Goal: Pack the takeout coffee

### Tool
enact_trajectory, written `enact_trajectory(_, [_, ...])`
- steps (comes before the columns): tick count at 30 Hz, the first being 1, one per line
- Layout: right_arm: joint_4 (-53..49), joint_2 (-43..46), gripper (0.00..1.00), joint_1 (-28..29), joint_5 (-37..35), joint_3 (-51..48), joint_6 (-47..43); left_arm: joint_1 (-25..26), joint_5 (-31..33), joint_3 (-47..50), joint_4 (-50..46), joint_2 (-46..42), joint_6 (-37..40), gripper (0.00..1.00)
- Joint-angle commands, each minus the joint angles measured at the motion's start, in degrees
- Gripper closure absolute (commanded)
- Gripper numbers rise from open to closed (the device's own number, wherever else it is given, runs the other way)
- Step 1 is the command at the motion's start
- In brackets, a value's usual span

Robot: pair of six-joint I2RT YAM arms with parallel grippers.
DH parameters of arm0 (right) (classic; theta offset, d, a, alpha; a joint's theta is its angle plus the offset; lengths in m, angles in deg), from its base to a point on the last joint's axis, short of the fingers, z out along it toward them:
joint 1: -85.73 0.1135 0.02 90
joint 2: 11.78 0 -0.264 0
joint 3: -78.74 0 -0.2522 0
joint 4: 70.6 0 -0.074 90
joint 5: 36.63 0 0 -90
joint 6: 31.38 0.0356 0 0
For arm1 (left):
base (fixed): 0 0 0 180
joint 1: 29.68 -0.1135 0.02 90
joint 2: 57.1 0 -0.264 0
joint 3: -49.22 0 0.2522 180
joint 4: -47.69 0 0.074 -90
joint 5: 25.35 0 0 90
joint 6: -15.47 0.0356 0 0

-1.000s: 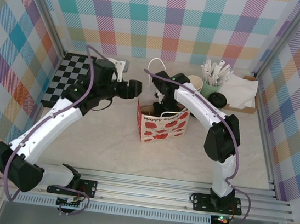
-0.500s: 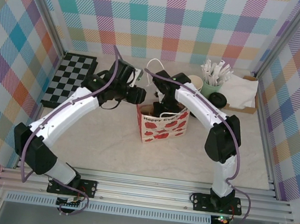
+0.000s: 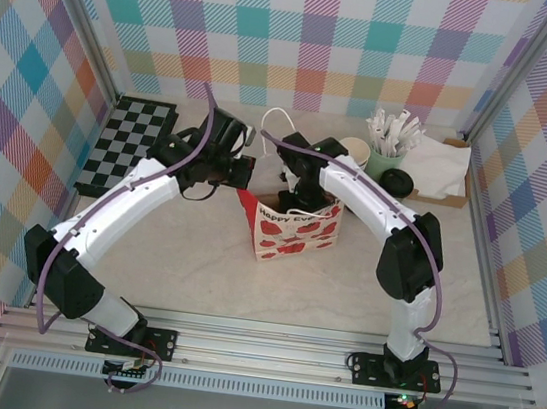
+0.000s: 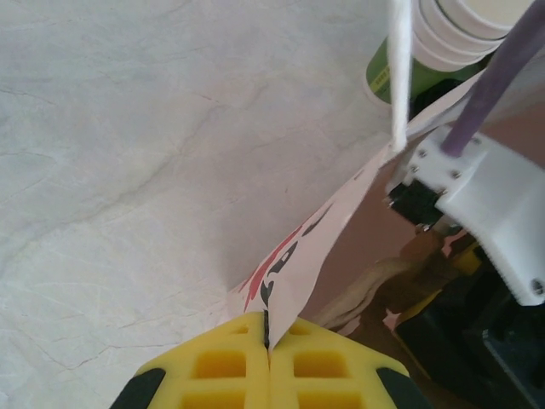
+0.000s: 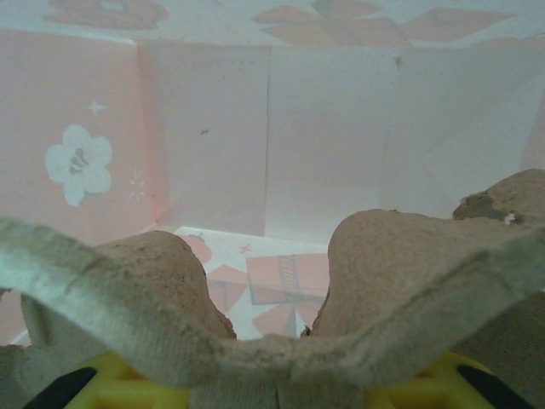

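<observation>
The marble-look table [image 3: 196, 255] carries a paper gift bag [image 3: 295, 233] printed with red hearts, standing upright near the middle with its mouth open. Both arms meet at it.

The left gripper [image 3: 246, 174] is closed flat on the bag's left rim. Its yellow pads [image 4: 221, 366] pinch the thin paper wall between them, which holds the mouth wide. The right gripper [image 3: 296, 189] reaches down inside the bag, still part open at the edge of a moulded pulp cup carrier [image 5: 255, 341]. The carrier's raised humps stand in front of the bag's pink inner walls.

The takeout coffee [image 3: 397, 183] sits well to the right of the bag, touched by neither gripper. Its round black lid faces up, just beside the pale-green cup of wrapped sticks [image 3: 384, 161] and near a stack of lidless cups [image 3: 355, 152].

I judge the coffee cup to be light if empty and sloshy if full. Its thin paper wall would dent under a hard squeeze, and the plastic lid could pop off if it is lifted by its rim. The safer hold is probably a gentle pinch across the cup body, below the lid. It should stay upright and be lowered straight into a carrier well.
</observation>
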Motion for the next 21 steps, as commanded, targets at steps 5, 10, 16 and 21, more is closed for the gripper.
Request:
enact_trajectory(5, [-1.88, -0.31, 0.67, 0.73, 1.6, -2.16, -2.43, 0.09, -3.69, -5.49, -0.69, 2.17, -2.29, 1.0])
enact_trajectory(10, [-0.87, -1.71, 0.66, 0.73, 1.74, -2.99, -0.49, 0.09, -3.05, -4.7, -1.34, 2.02, -3.61, 1.0])
enact_trajectory(16, [0.02, -4.25, 0.66, 0.65, 2.04, -3.59, 1.96, -0.04, -2.33, -4.19, -1.9, 1.65, -5.24, 1.0])
enact_trajectory(21, [1.21, -4.85, 0.66, 0.65, 1.99, -5.36, 1.61, 0.01, -2.2, -3.38, -0.29, 1.45, -4.51, 1.0])
